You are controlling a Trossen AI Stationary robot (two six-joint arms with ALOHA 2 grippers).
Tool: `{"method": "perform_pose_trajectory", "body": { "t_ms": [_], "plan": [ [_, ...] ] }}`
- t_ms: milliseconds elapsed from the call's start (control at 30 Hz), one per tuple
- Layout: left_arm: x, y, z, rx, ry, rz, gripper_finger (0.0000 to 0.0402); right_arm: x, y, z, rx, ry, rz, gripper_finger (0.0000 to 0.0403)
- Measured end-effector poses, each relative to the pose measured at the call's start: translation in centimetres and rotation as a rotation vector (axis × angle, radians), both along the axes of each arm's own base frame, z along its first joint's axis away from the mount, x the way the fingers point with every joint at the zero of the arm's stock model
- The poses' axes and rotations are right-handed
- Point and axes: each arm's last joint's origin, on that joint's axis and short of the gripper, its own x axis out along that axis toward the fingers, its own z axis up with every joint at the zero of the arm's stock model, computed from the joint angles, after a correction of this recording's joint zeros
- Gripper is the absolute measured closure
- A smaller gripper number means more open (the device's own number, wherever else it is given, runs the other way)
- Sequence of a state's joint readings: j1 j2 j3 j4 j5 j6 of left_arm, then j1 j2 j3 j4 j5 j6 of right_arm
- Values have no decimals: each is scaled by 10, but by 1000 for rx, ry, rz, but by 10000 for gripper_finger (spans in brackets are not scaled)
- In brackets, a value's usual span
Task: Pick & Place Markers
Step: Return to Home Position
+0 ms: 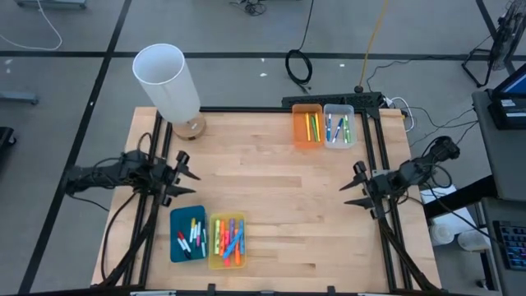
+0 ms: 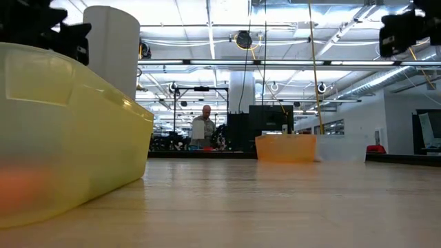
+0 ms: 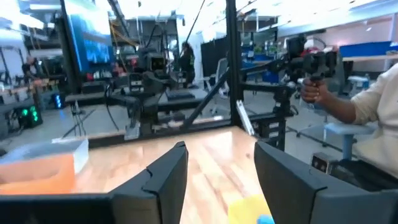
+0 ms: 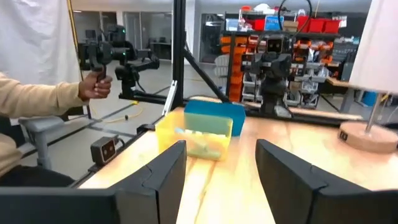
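Observation:
The markers lie in four bins. White-bodied ones (image 1: pixel 192 237) are in a blue bin (image 1: pixel 177 220), and coloured highlighters (image 1: pixel 231 238) in a yellow bin (image 1: pixel 214 260) at the near left. A few more lie in an orange bin (image 1: pixel 299 123) and a clear bin (image 1: pixel 339 109) at the far right. My left gripper (image 1: pixel 194 176) (image 3: pixel 221 180) stands open at the table's left edge, above the wood and beyond the blue bin. My right gripper (image 1: pixel 348 186) (image 4: pixel 221 180) stands open at the right edge. Neither has anything between its fingers.
A white lamp (image 1: pixel 168 78) on a round wooden base (image 1: pixel 190 128) stands at the far left corner. Bare wood (image 1: pixel 279 197) lies between the two grippers. Beside the table, a person's hand (image 4: pixel 93 87) holds a dark handle.

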State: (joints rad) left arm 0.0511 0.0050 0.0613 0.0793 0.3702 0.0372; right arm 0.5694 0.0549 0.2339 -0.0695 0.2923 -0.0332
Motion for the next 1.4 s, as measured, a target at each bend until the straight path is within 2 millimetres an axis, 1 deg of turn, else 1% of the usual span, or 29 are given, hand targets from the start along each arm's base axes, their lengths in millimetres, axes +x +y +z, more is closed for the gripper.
{"method": "perform_pose_trajectory", "body": {
  "t_ms": [100, 167, 267, 367, 467, 500, 600, 700, 800, 867, 967, 1400],
  "plan": [
    [1, 2, -4, 7, 8, 21, 207, -1, -1, -13, 24, 8, -25, 222],
    [2, 4, -6, 19, 11, 39, 206, 0, -2, -15, 11, 22, -57, 222],
    [2, 6, -6, 23, 10, 53, 210, 1, -2, -15, -19, 9, -55, 222],
    [1, 8, -6, -5, 20, 57, 216, 2, -1, -21, -26, 20, 12, 222],
    [1, 9, -6, -22, 26, 59, 223, 5, 3, -32, 10, 24, 97, 222],
    [1, 9, -6, -27, 27, 57, 225, 7, 4, -35, 34, -1, 128, 222],
    [1, 9, -6, -31, 30, 55, 231, 6, 4, -27, 85, -102, 176, 222],
    [1, 9, -6, -21, 27, 56, 237, 7, 4, -32, 66, -50, 165, 222],
    [1, 9, -7, -10, 31, 58, 242, 7, 4, -28, 86, -93, 171, 222],
    [1, 9, -7, -15, 32, 57, 244, 7, 5, -32, 68, -52, 172, 222],
    [1, 9, -7, -16, 33, 57, 245, 7, 5, -33, 65, -47, 171, 222],
    [1, 9, -7, -15, 31, 58, 219, 8, 5, -33, 66, -48, 171, 222]
  ]
}}
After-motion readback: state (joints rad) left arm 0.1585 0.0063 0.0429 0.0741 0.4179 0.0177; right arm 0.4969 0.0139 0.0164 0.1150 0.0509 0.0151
